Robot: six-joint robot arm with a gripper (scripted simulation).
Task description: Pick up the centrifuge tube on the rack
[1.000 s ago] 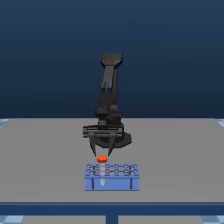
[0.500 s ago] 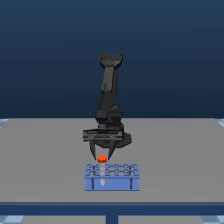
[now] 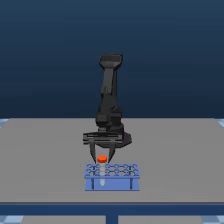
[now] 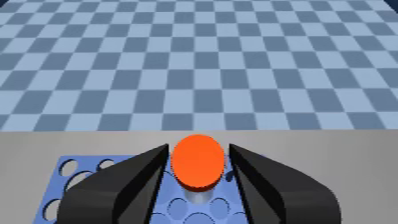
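Grey table (image 3: 40, 150), claw (image 3: 102, 158) straddling tube (image 3: 102, 160)

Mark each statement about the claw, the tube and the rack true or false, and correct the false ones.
1. The centrifuge tube stands in the rack. True.
2. The tube sits at the end of the rack on the exterior view's right. False: it is at the end on the exterior view's left.
3. The claw has a finger on each side of the orange cap. True.
4. The tube lies flat on the grey table. False: it is upright in a rack hole.
5. The rack is red. False: it is blue.
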